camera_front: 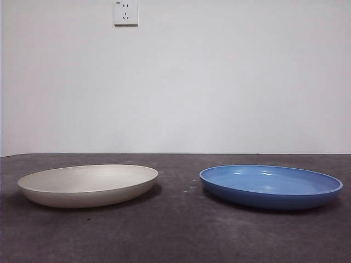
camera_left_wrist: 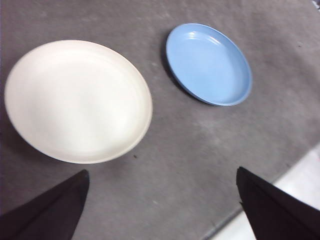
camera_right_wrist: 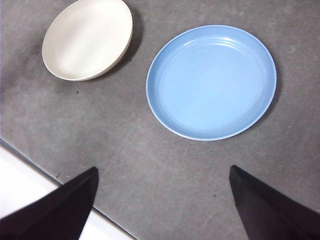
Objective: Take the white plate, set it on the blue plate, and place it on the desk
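The white plate [camera_front: 88,185] lies on the desk [camera_front: 175,235] at the left, and the blue plate [camera_front: 271,186] lies at the right, a gap between them. Both are empty. Neither arm shows in the front view. My left gripper [camera_left_wrist: 162,200] is open and empty, high above the desk near the white plate [camera_left_wrist: 77,100], with the blue plate [camera_left_wrist: 209,64] beyond. My right gripper [camera_right_wrist: 162,200] is open and empty, high above the desk near the blue plate [camera_right_wrist: 211,82]; the white plate [camera_right_wrist: 87,39] lies farther off.
A white wall with a socket [camera_front: 125,12] stands behind the desk. The desk's edge and a pale floor strip show in the left wrist view [camera_left_wrist: 295,185] and in the right wrist view [camera_right_wrist: 25,180].
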Available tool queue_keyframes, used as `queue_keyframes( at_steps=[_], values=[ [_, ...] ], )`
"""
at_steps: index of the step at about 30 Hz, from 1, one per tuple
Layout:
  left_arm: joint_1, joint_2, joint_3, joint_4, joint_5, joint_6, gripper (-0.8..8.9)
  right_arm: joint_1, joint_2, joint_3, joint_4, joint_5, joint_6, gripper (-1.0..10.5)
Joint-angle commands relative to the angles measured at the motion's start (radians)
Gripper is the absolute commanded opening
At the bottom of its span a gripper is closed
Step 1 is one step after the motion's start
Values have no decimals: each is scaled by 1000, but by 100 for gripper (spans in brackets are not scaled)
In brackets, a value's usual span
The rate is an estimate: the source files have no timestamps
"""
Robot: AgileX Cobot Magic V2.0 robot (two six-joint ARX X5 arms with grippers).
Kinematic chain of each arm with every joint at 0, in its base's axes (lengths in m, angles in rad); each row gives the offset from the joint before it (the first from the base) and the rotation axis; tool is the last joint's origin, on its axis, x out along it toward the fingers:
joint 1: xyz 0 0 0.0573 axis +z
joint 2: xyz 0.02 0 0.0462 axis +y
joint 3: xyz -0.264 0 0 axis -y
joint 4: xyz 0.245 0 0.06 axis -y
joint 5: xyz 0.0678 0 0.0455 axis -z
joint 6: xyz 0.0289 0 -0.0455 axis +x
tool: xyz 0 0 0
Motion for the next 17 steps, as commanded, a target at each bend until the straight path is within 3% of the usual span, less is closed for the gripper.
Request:
queue_keyframes(
  at_steps=[1,7,17],
  values=[
    [-3,34,21,37,-48,-25,479,4,8,19,10,-3,9,424],
    [-3,143,24,141,-157,-79,478,4,8,19,10,-3,9,424],
    [1,432,80,252,-302,-79,476,4,8,19,10,-3,9,424]
  ],
)
